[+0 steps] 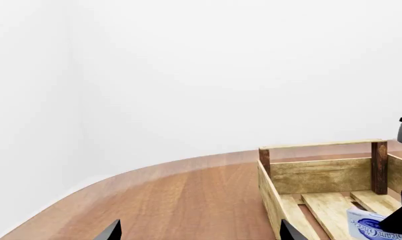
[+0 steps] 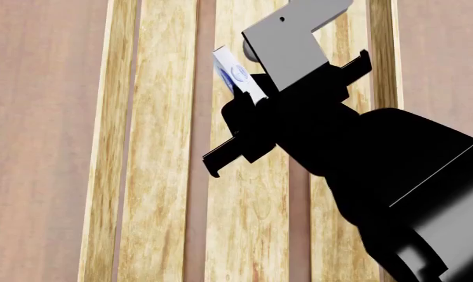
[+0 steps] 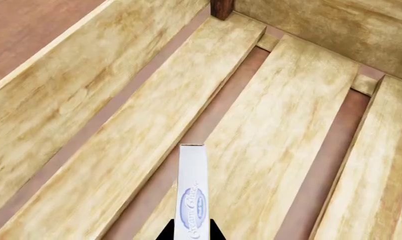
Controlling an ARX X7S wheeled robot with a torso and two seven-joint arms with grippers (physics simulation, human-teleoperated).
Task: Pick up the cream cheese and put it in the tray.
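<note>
**Cream cheese held over the tray, release pending**

Wooden slats of the tray (image 3: pixel 267 125) fill the right wrist view, with brown tabletop (image 1: pixel 174 200) showing through the gaps and around the crate.

**Right gripper.** The right gripper (image 3: pixel 191 231) is pinching the cream cheese (image 3: pixel 192 192) by its broad faces. Only the two dark fingertips (image 3: pixel 166 232) show at the frame edge, one on each side of the box, so the rest of the fingers cannot be read. In the head view the same gripper (image 2: pixel 248 103) sits above the tray's middle slats, with the box (image 2: pixel 238 75) projecting past the fingers.

**Cream cheese.** The box is held on edge, its thin side facing the wrist camera and its logo face turned sideways. It is inside the tray's outline, above a slat beside a gap. Judgement: this pose suits a drop or a lowering into the tray; the box is not yet resting on the slats, though the clearance cannot be told.

**Left gripper.** In the left wrist view, two dark tips (image 1: pixel 111 231) stand well apart at the frame bottom, so the left gripper (image 1: pixel 197 232) appears spread and empty. It sits off one end of the tray (image 1: pixel 320 175), clear of the work.

**Hidden or unclear.**
- The right arm (image 2: pixel 393 176) covers much of the tray in the head view.
- The box is cut off by the frame edge in the left wrist view (image 1: pixel 370 227).
- No other items are visible.
</note>
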